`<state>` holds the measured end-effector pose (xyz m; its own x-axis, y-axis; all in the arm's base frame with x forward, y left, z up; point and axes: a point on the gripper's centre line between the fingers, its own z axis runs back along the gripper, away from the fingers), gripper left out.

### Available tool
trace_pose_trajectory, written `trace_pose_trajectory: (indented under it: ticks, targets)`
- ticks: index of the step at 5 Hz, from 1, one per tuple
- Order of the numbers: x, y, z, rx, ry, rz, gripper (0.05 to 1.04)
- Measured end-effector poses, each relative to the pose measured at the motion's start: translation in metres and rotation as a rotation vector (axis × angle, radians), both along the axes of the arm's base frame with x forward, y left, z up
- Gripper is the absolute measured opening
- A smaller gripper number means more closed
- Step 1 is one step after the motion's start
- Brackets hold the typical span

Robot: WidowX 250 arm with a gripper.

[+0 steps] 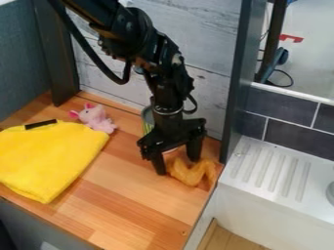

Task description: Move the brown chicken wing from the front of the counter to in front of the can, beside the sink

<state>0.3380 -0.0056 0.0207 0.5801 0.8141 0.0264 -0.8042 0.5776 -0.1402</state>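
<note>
Yellow folded cloth (49, 158) on the wooden counter (130, 210), pink plush animal (94, 118) just behind it; and the black two-finger gripper (177, 166) stands spread wide at the orange-brown, wing-shaped toy (189, 175) near the counter's right edge.

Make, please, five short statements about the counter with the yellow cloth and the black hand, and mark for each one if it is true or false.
1. The yellow cloth lies on the wooden counter. True.
2. The pink toy lies in the middle of the yellow cloth. False: it is on the wooden counter, next to the cloth's upper edge.
3. The hand is down at the orange-brown piece. True.
4. The two fingers of the hand are pressed together. False: they stand apart.
5. A slim black thing lies at the upper edge of the yellow cloth. True.
</note>
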Motion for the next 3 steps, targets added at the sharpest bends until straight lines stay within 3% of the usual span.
trace_pose_trajectory:
  ticks: [1,2,3]
  targets:
    - [0.004,0.003,0.031,0.022,-0.08,-0.016,1.001]
    - [-0.008,0.013,0.062,0.093,-0.107,-0.054,1.001]
    - [-0.032,0.024,0.082,0.187,-0.08,-0.139,1.001]
